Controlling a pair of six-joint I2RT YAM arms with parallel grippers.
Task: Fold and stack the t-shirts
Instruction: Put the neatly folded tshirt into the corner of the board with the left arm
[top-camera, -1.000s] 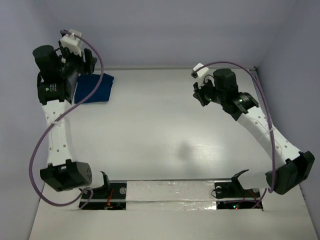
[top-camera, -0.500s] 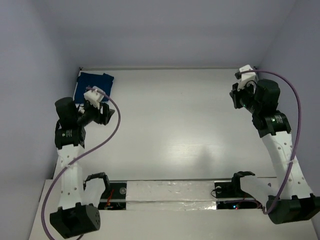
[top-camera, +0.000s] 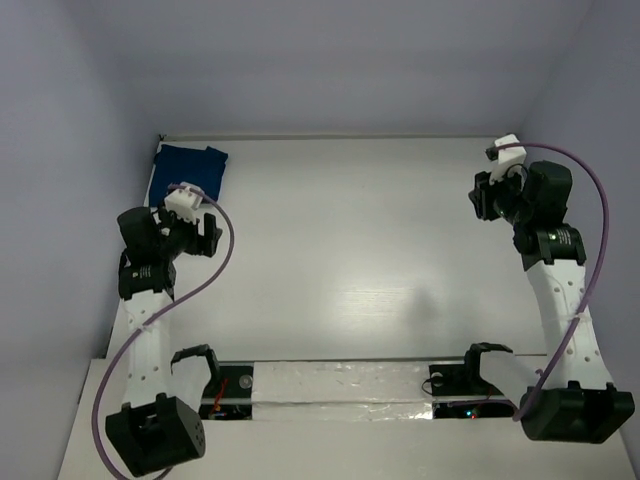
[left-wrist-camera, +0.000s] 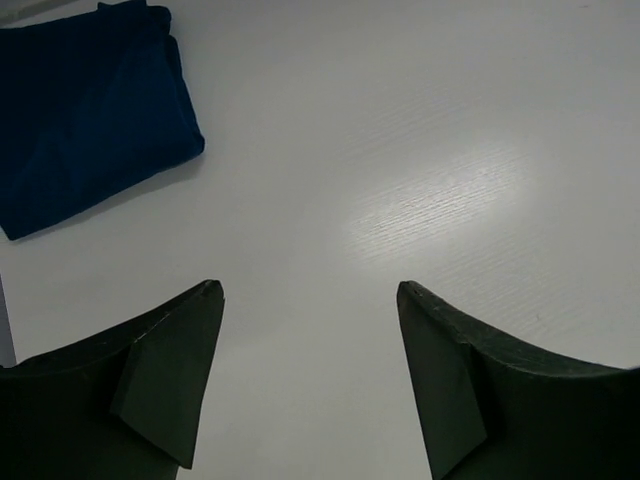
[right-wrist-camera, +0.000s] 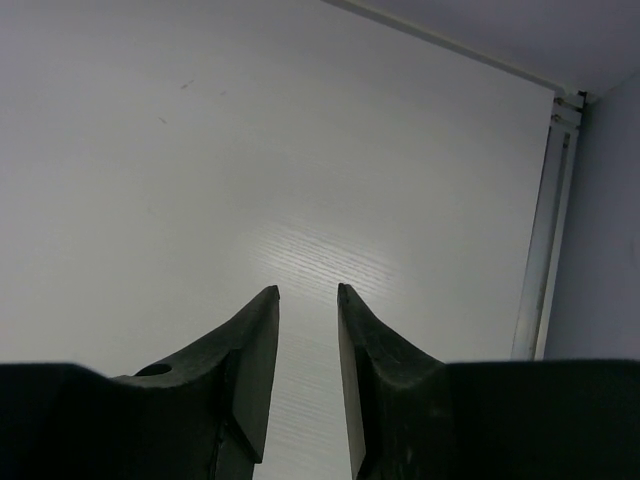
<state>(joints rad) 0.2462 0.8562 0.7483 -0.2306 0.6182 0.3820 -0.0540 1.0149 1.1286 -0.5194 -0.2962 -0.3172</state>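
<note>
T-shirt (top-camera: 188, 172) lies folded at the far-left corner of the tabletop (top-camera: 340, 250) — left end effector (left-wrist-camera: 310, 290) wide apart, right end effector (right-wrist-camera: 308, 290) barely parted, both empty — fold looks finished, next needs another shirt to stack.

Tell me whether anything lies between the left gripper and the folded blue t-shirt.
Nothing visible does. In the left wrist view, only bare white table lies between the left gripper, its jaws open and empty, and the folded t-shirt near the table's far left corner.
</note>
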